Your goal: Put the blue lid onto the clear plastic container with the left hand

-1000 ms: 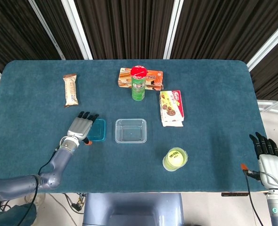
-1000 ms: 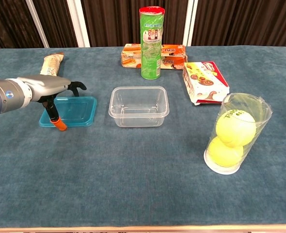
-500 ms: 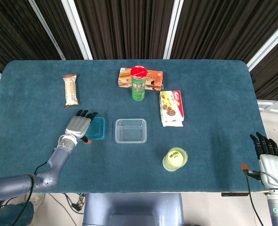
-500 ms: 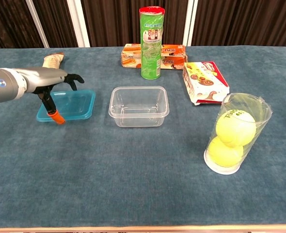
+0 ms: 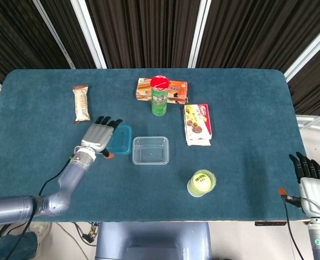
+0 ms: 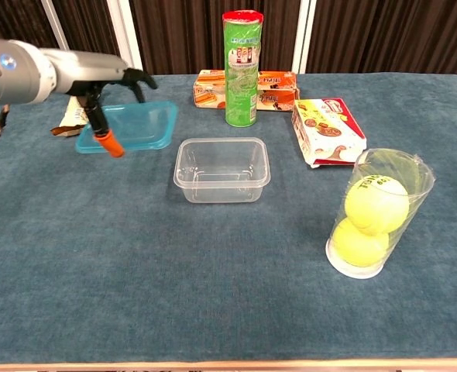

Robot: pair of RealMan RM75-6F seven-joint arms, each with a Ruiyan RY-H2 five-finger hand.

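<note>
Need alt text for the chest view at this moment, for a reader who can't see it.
The left robot hand holds the blue lid in the air, left of the empty clear container on the blue table. Behind stand a green can and snack boxes; at right, a cup of tennis balls.

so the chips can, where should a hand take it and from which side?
Wrap the green wall mid-height, coming in from the front. The can stands upright and tall, so its side is open to a wrap. The orange box lies close behind it and the cookie box to its right, so the front is the open side. A top grab on the red lid looks less secure.
</note>
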